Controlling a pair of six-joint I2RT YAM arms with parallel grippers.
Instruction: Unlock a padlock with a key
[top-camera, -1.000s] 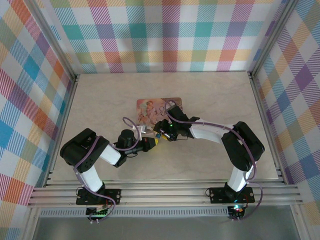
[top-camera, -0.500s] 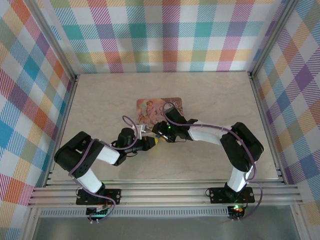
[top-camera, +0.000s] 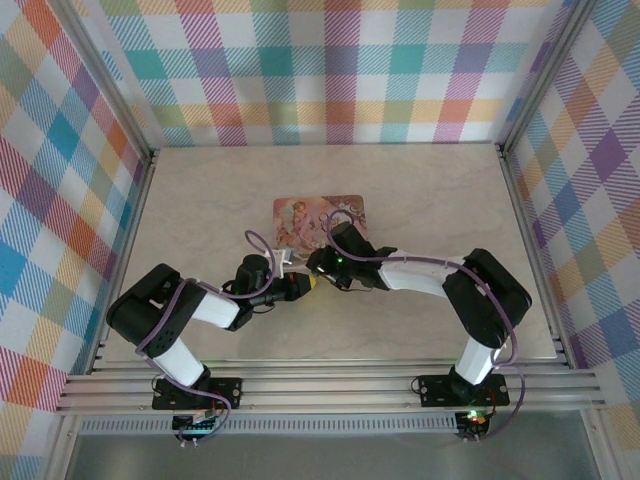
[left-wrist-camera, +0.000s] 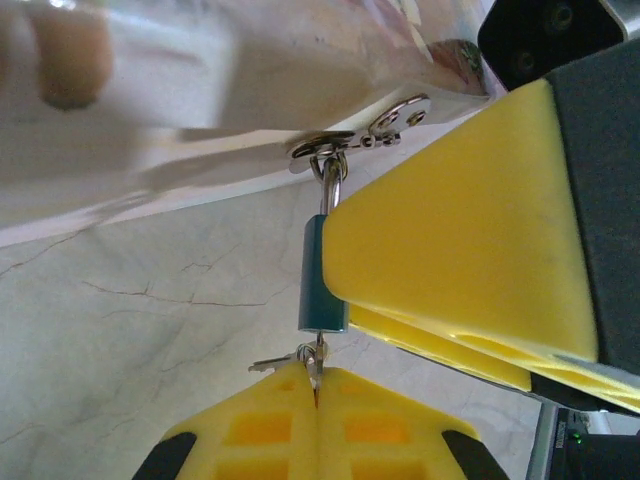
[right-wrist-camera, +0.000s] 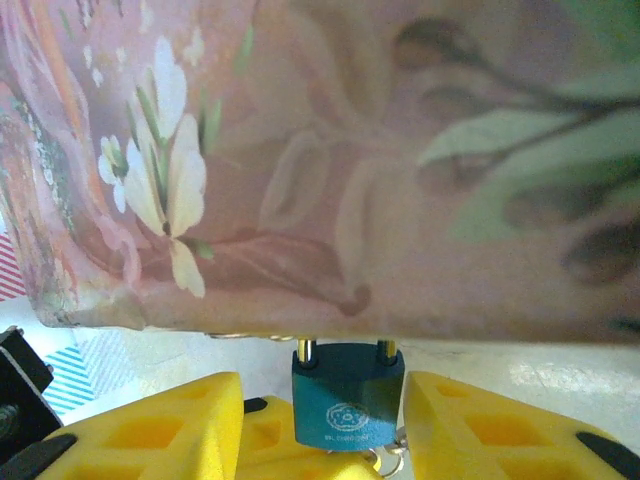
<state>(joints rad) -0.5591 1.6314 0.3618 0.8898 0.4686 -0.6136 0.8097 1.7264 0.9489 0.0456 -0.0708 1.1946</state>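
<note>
Left gripper (left-wrist-camera: 316, 398) pinched shut on the key (left-wrist-camera: 314, 362), key tip at the padlock (left-wrist-camera: 322, 275) base just ahead of it. Right gripper (right-wrist-camera: 322, 405) part-open, straddling the padlock body. Padlock looks latched to me, so I'd say the turn is left.

There is one table (top-camera: 450, 200) with one pink tin (top-camera: 300, 218) on it, toward the far middle. One blue padlock (right-wrist-camera: 348, 408) hangs at the tin's near edge from one silvery hasp (left-wrist-camera: 370, 135), and two shackle legs are visible.

There are two arms, the left arm (top-camera: 205, 310) and the right arm (top-camera: 420, 272). Each ends in one gripper, the left gripper (top-camera: 308, 284) and the right gripper (top-camera: 318, 265). Each gripper has two yellow fingers (right-wrist-camera: 170, 430), four in all.

There is one key (left-wrist-camera: 314, 360) below the padlock. A small metal sliver (left-wrist-camera: 272, 365) just to its left may be a second key, but it is too small to tell.
</note>
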